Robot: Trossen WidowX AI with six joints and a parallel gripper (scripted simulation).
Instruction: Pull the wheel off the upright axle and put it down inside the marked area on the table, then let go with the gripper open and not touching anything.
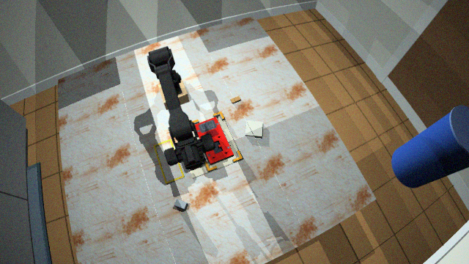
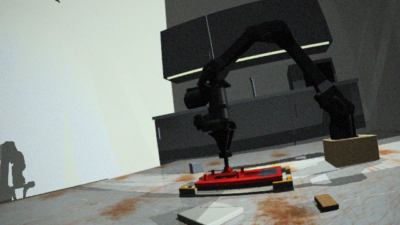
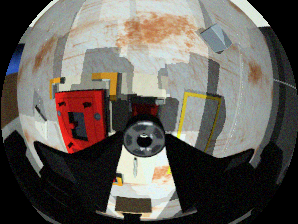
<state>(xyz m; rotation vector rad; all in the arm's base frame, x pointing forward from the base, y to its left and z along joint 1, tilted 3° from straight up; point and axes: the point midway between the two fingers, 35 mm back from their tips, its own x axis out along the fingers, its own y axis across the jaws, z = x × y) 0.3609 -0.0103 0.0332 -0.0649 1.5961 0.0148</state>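
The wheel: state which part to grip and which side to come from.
Grip the wheel across its round rim, coming straight down from above. It sits flat, hub hole up, in line with the upright axle, so a vertical approach suits it. The end effector already does this: fingers shut on the wheel, above the red fixture.

Between the red board [image 1: 216, 141] and the yellow-outlined area [image 1: 168, 162] stands the small red fixture with the wheel; the grey block [image 1: 180, 204] lies well apart.
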